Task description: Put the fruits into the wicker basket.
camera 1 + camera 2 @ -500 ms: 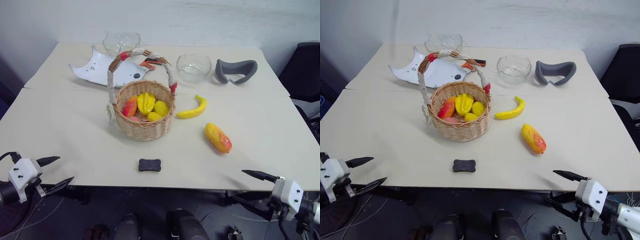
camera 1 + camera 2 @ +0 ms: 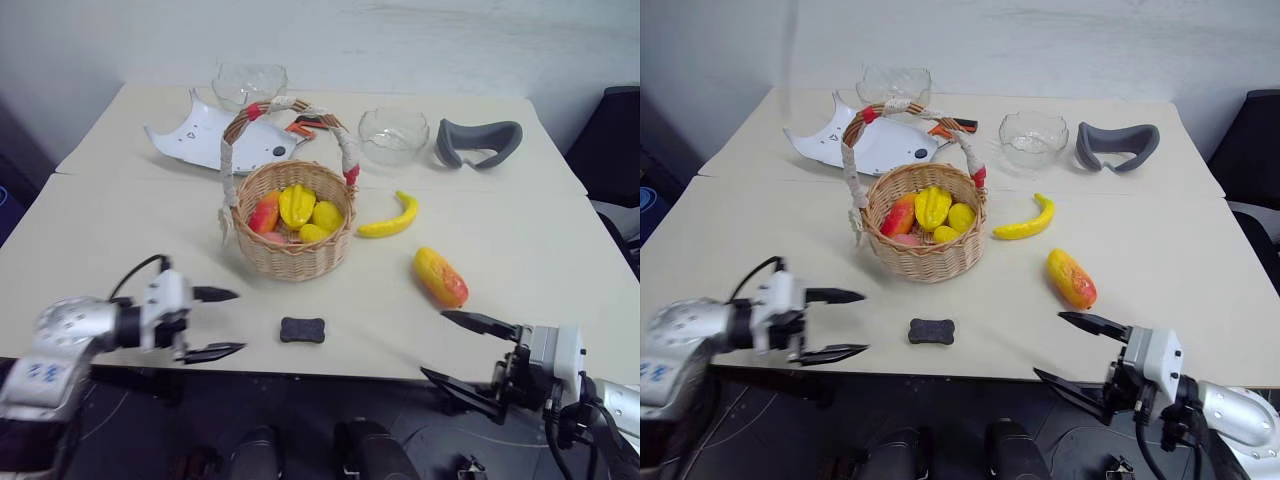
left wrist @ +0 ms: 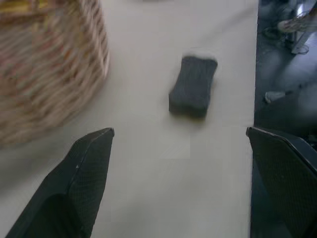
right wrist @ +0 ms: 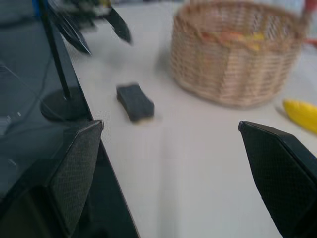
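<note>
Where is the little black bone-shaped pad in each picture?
Left eye view: the black pad lies near the table's front edge, in front of the wicker basket.
Right eye view: same spot.
Left wrist view: upper middle, basket beside it.
Right wrist view: left of middle.
Shared landmark: the wicker basket.

A lab or office test room is suggested: two plain beige tables [image 2: 120, 240] are pushed together against a bare white wall [image 2: 400, 40], a dark office chair [image 2: 612, 130] is seen at the far right, and a cable-strewn floor [image 2: 940, 420] is seen beneath the near edge.
</note>
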Available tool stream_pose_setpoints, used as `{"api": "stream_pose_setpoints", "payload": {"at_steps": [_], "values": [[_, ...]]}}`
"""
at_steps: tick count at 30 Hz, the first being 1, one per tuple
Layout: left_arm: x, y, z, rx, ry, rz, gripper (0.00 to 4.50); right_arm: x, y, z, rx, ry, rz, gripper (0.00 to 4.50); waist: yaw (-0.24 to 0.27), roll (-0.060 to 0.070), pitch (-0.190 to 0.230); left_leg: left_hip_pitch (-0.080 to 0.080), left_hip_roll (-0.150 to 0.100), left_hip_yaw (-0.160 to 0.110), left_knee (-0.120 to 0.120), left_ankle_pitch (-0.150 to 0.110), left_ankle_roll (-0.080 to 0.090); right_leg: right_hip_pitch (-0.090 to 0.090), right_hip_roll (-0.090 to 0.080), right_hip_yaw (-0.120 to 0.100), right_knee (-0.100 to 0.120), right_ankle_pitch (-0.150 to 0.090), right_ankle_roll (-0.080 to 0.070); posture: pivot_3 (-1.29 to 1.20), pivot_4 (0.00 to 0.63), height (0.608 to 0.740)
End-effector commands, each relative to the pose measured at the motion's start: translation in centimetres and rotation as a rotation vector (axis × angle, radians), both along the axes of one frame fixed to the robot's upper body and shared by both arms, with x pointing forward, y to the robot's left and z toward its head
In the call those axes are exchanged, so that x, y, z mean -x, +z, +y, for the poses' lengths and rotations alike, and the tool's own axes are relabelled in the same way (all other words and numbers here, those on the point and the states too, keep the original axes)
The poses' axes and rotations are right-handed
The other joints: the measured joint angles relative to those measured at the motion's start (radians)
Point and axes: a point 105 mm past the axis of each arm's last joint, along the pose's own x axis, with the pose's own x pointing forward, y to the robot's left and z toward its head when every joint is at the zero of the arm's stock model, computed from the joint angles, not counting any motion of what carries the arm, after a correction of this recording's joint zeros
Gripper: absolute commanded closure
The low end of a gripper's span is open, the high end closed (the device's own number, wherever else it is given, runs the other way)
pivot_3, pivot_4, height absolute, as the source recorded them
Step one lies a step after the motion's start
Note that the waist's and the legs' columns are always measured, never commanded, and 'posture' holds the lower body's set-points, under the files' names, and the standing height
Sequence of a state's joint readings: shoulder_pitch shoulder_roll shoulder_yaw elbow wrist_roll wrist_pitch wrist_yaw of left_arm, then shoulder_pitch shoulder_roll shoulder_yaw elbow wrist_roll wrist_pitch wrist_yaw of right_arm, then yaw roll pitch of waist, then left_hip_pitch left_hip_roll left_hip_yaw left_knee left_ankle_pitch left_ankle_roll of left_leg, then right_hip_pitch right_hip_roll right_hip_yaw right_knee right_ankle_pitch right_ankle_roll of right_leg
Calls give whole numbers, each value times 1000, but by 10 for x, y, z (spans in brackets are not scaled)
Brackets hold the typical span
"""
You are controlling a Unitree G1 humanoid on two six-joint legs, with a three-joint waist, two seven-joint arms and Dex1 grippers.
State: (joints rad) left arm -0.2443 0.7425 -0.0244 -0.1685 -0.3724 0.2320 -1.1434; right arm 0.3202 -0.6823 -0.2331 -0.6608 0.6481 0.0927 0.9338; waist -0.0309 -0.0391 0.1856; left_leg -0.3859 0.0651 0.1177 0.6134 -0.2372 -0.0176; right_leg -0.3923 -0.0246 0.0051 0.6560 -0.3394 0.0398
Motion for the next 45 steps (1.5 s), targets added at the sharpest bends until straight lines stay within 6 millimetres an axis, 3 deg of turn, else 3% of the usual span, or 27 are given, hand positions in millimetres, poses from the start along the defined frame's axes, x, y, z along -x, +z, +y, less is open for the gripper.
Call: {"api": "stream_pose_setpoints", "payload": {"at_steps": [1, 4, 9, 13, 15, 19, 22, 27, 30, 32, 35, 39, 40, 45], "values": [[-8, -23, -14, -102, -51, -19, 0, -3, 5, 13, -24, 0, -42, 23, -4, -1, -1, 0, 0, 1, 0, 0, 0, 0, 0, 1, 0, 0, 0, 0, 150, 740], [-23, -29, -36, -45, -39, -11, 0, -11, 1, 17, -25, -12, -47, 23, 1, -1, 0, 0, 0, 1, 0, 0, 0, -2, 1, 1, 1, 0, 1, 0, 150, 740], [-13, -46, -43, -92, -107, 3, 0, -20, -3, 15, -34, -47, -44, 23, 0, -1, 0, -2, 0, 1, 2, 0, 0, -2, 1, 1, 2, -1, 1, 0, 150, 740], [-9, -47, -39, -80, -88, 24, 1175, -26, -6, 16, -43, -67, -35, 0, 1, -1, 0, -1, 0, 0, 2, 0, 0, -2, 1, 1, 4, -1, 1, 0, 150, 740], [-7, -46, -32, -101, -79, 48, 1715, -27, -7, 18, -46, -60, -35, 0, -1, -1, 0, -1, 0, 0, 2, 1, 0, -2, 1, 1, 4, -1, 1, 0, 150, 740], [-22, -33, 4, -59, 103, 48, 2945, -33, -6, 22, -80, -63, -38, 0, -3, -1, 0, 0, 0, 0, 2, 1, 0, -2, 1, 1, 4, -1, 1, 0, 150, 740], [-19, -20, 40, 2, 209, 78, 3259, -35, -5, 27, -98, -39, -44, 0, -4, -1, 0, -1, 0, 0, 2, 1, 0, -2, 0, 1, 4, -1, 1, 0, 150, 740], [7, -4, 123, 62, 464, 198, 3275, -40, 26, 40, -239, 9, -121, 0, -26, 0, 0, -1, 1, -1, 0, 0, -1, -3, -1, -1, 5, -3, -1, 0, 150, 740], [-15, 6, 196, 146, 883, 48, 3275, -50, 36, 47, -259, 11, -159, 0, -23, 0, 0, 0, 1, -2, 1, 1, -1, -3, -1, -2, 6, -3, -2, 0, 150, 740], [-25, 7, 224, 174, 1064, -23, 3275, -56, 35, 50, -252, 6, -167, 0, -15, -1, 0, 0, 1, -3, 1, 2, -1, -2, -2, -4, 5, -3, -3, 0, 150, 740], [-37, 7, 227, 340, 1152, -44, 3275, -59, 30, 51, -221, 2, -166, 0, 3, -2, -1, -1, -1, -3, 0, 1, 0, -2, -4, -4, 4, -3, -2, 0, 150, 740], [-34, -6, 227, 353, 1189, 14, 3275, -61, 21, 52, -158, 16, -156, 0, 3, -6, -3, -3, -1, -2, 1, -3, 1, -3, -5, -5, 3, -2, -1, 0, 150, 740], [-33, -5, 234, 352, 1225, 0, 2571, -61, 20, 53, -148, 23, -158, 0, 1, -7, -4, -3, -1, -2, 1, -4, 1, -3, -5, -6, 3, -2, -1, 0, 150, 740], [-28, 4, 250, 355, 1296, -55, 1097, -67, 21, 41, -148, -30, -164, 0, -9, -8, -4, -2, 1, -2, 0, -5, -1, -3, -3, -6, 4, -3, -2, 0, 150, 740]]}}
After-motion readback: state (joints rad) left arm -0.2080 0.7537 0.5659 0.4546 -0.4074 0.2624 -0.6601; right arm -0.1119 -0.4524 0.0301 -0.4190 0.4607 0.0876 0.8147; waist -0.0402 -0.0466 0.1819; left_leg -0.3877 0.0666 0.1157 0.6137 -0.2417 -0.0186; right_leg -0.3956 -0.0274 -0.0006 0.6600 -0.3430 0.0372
